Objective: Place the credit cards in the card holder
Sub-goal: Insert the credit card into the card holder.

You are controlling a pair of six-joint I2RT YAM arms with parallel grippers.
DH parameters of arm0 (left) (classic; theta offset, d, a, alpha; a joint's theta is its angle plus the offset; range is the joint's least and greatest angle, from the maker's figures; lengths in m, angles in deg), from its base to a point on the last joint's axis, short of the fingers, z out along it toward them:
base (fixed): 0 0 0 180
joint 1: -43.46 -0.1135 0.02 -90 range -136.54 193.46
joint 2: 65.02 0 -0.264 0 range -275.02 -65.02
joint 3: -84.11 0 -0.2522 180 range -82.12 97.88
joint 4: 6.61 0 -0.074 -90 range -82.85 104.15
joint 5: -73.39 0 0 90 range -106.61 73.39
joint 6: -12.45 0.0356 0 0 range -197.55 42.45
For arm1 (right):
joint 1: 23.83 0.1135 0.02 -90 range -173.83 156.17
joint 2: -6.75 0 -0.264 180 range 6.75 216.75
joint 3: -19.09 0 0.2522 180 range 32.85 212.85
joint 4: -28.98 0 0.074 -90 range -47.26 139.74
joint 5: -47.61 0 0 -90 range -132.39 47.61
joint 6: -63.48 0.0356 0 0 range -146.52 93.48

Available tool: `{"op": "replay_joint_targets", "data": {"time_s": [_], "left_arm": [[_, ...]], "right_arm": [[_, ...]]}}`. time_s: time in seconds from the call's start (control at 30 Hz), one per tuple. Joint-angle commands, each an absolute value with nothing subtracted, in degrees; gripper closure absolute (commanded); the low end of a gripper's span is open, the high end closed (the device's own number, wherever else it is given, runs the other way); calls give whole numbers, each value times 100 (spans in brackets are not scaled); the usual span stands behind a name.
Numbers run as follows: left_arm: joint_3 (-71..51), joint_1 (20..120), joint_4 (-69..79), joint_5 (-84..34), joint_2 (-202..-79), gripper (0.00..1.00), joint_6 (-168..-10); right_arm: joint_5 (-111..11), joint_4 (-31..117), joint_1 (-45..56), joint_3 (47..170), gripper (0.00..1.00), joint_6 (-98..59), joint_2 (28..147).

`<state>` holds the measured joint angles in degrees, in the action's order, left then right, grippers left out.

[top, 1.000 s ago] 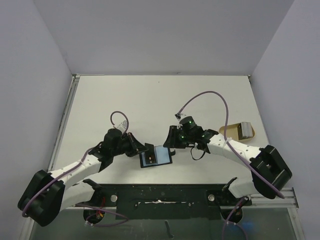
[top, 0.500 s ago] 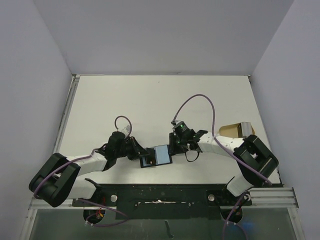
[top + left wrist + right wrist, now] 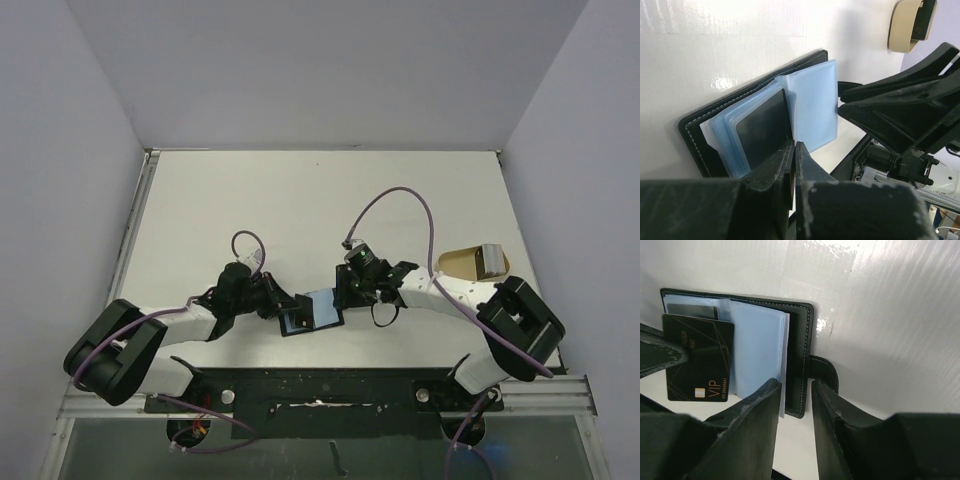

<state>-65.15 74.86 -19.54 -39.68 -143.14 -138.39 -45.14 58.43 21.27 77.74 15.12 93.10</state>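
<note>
Now, on the glossy white table (image 3: 300, 200), my left arm (image 3: 170, 320) and right arm (image 3: 450, 295) both lie low and stretched inward, meeting near the front edge. A tan tray (image 3: 462, 262) with rounded walls sits well apart, off by the right edge. Between my wrists the card holder (image 3: 312, 312) lies spread open and flat, its long axis running from one gripper to the other. It has a black cover with pale stitching and soft, translucent pale blue sleeves (image 3: 757, 350). Over its left half stands a credit card (image 3: 697, 357), stiff and black, printed face toward my right gripper, the chip end toward the near edge. The snap tab (image 3: 822, 372) pokes out from the right cover. My left gripper (image 3: 794, 145) is pressed together on the card's edge. My right gripper (image 3: 796, 385) has its fingers slightly apart, over the right cover's outer edge.
</note>
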Motion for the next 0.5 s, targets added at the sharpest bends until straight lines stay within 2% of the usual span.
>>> {"op": "replay_joint_targets", "data": {"time_s": [0.0,0.27,0.47], "left_arm": [[-6517,7497,-2301,-4020,-14324,100,-13723],[-6455,7501,-2182,-3978,-14332,100,-13667],[-6480,7506,-2114,-3944,-14284,100,-13648]], "right_arm": [[-4378,5659,2187,8117,66,1581,9143],[-4388,5831,2206,8353,64,1497,9638],[-4169,6189,2235,8654,62,1473,9465]]}}
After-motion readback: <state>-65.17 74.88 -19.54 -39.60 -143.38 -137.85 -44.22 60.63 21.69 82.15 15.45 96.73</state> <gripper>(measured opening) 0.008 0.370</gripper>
